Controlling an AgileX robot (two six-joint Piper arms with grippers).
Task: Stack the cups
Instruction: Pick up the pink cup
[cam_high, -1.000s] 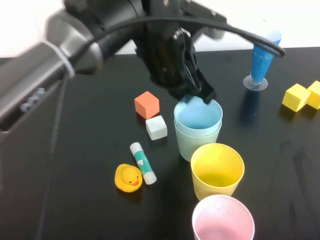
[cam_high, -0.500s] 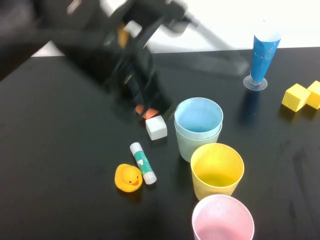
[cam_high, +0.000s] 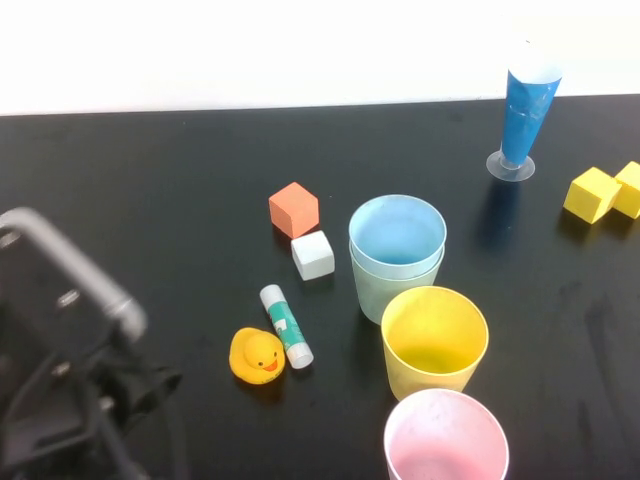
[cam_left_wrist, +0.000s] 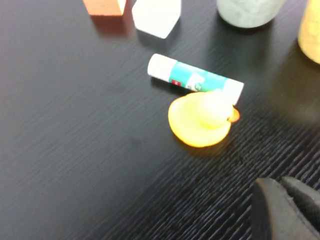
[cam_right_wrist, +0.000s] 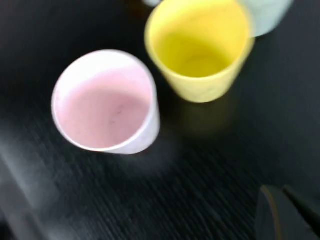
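Cups stand in a close run down the middle of the black table (cam_high: 150, 180): a blue cup (cam_high: 397, 235) nested inside a pale green cup (cam_high: 385, 290), a yellow cup (cam_high: 434, 342) just in front of them toward the robot, and a pink cup (cam_high: 446, 440) nearest the robot, cut by the frame edge. All stand upright, long axes vertical, mouths up.

Only the high view shows the nested pair whole, plus the orange cube (cam_high: 294, 209), white cube (cam_high: 313, 255), blue tube (cam_high: 524, 112) on its stand and two yellow blocks (cam_high: 604, 192) far right. It also shows the left arm low at the near left corner, well apart from every cup.

The left wrist view adds a close look at the duck (cam_left_wrist: 201, 119) touching the glue stick (cam_left_wrist: 195, 80), with the cubes and the green cup's base at the edge. The left gripper (cam_left_wrist: 286, 207) shows only as a dark fingertip near the duck; its fingers are closed.

The right wrist view alone shows the right gripper (cam_right_wrist: 285, 210), a dark tip beside and above the pink and yellow cups, looking into their open mouths. Its fingers are closed too. Neither gripper touches a cup.
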